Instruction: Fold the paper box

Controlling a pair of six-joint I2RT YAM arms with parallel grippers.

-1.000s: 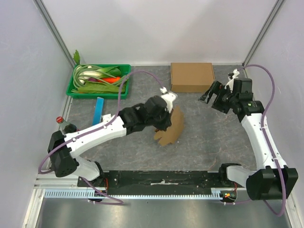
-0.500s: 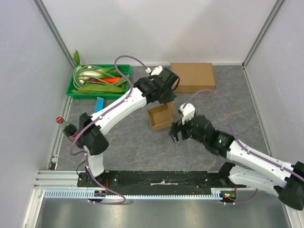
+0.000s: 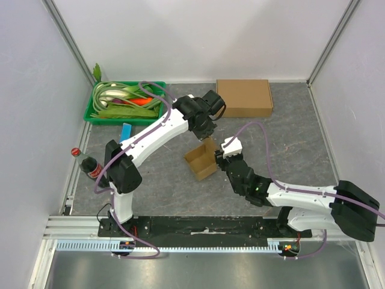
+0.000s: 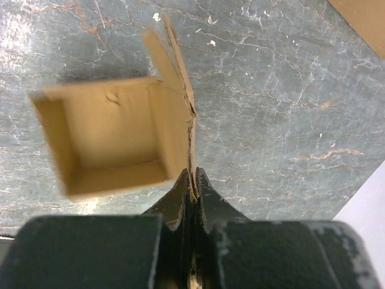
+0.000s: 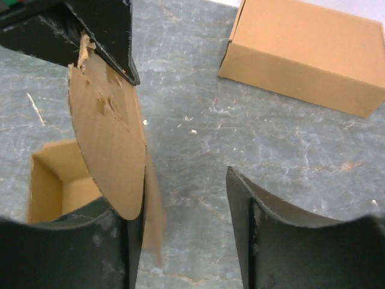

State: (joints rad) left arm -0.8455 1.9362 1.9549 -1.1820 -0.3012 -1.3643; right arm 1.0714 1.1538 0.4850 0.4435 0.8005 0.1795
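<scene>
The paper box (image 3: pixel 200 161) is a small brown carton with its mouth open, lifted by one upright flap. My left gripper (image 3: pixel 208 136) is shut on the top edge of that flap (image 4: pixel 187 120), and the hollow inside of the box (image 4: pixel 114 138) shows below it. My right gripper (image 3: pixel 220 159) is just right of the box with its jaws apart and the box's side wall between them. In the right wrist view the rounded flap (image 5: pixel 107 144) hangs against the outer side of my right gripper's (image 5: pixel 180 192) left finger, and the left gripper's fingers (image 5: pixel 96 30) pinch its top.
A closed brown cardboard box (image 3: pixel 243 97) lies at the back. At the back left stands a green tray (image 3: pixel 95 112) of vegetables, with a blue strip (image 3: pixel 126 139) and a cola bottle (image 3: pixel 86 164) nearer the left edge. Grey walls enclose the table.
The right arm swung from the back right to the middle beside the box, and its jaws narrowed. The flat cardboard in the left gripper now hangs as an open box.
</scene>
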